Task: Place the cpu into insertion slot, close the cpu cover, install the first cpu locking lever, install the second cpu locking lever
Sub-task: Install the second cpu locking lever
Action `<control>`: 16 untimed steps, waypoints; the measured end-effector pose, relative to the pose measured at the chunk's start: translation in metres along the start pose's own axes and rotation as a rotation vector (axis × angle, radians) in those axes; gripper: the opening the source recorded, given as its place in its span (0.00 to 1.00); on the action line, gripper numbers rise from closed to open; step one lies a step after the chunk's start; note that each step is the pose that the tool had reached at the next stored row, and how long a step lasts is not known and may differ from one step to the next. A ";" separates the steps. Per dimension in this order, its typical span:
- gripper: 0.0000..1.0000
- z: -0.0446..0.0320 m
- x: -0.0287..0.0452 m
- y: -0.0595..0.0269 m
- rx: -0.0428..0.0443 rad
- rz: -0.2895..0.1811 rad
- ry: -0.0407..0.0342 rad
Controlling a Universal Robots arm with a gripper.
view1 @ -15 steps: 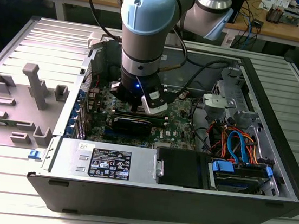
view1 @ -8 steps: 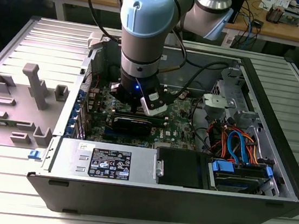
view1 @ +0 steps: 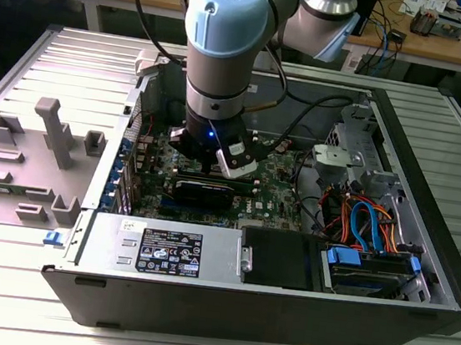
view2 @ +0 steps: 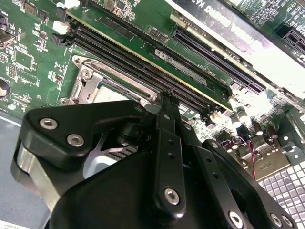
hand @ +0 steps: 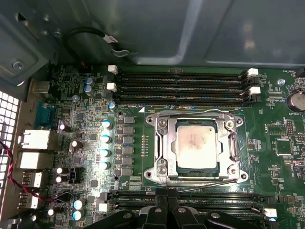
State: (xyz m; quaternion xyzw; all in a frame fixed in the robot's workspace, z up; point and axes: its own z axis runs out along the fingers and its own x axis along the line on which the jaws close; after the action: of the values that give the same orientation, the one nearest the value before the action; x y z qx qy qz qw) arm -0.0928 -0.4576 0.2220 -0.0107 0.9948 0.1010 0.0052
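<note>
**Hand low over the board; cpu seated, cover down around it**

- Open computer case point(view1: 423, 247) lies on its side on a slatted metal worktop point(view1: 15, 281). Arm reaches down into it; the hand point(view1: 215, 164) hangs just above the green motherboard point(view1: 274, 196), in the half of the case toward the exterior view's left.
- First wrist view: the cpu point(hand: 197, 145), dull silver top, sits square in the insertion slot point(hand: 157, 143). The cpu cover point(hand: 166, 125) appears to lie flat around it, its cut-out framing the chip. Judgement only: placing looks done and the cover closed.
- A thin wire-like lever point(hand: 209, 185) runs along the socket edge nearest the hand; a second point(hand: 190, 112) seems to follow the opposite edge. Whether either is latched I cannot tell.
- Key relation: the socket lies just ahead of the hand's fingertips point(hand: 164, 212), with one bank of long black memory slots point(hand: 181, 195) between hand and socket. The near lever's long axis runs parallel to those slots, crosswise to the line from hand to socket. Another bank of memory slots sits beyond the socket's far edge.
- Second wrist view: the hand's black linkage point(view2: 167, 157) points at the socket corner point(view2: 88, 76), above the board, apparently not touching.
- Hand state: fingers drawn close together, nothing seen between them; I read it as clenched and empty.
- Silver-grey power-supply box point(view1: 170, 253) runs along the case's near edge in the exterior view, well apart from the hand.
</note>
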 end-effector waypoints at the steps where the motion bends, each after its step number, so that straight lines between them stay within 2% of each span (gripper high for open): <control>1: 0.11 0.0000 0.0001 0.0000 0.0000 0.000 0.0000; 6: 0.11 0.0030 0.0002 -0.0007 -0.0012 -0.001 0.0003; 10: 0.11 0.0042 0.0059 -0.0008 -0.0051 -0.001 0.0002; 13: 0.11 0.0050 0.0071 -0.0009 -0.0061 -0.002 0.0003; 16: 0.11 0.0072 0.0073 -0.0014 -0.0128 -0.001 0.0001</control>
State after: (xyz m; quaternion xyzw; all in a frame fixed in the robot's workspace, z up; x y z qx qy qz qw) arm -0.1000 -0.4576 0.2146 -0.0114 0.9941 0.1073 0.0052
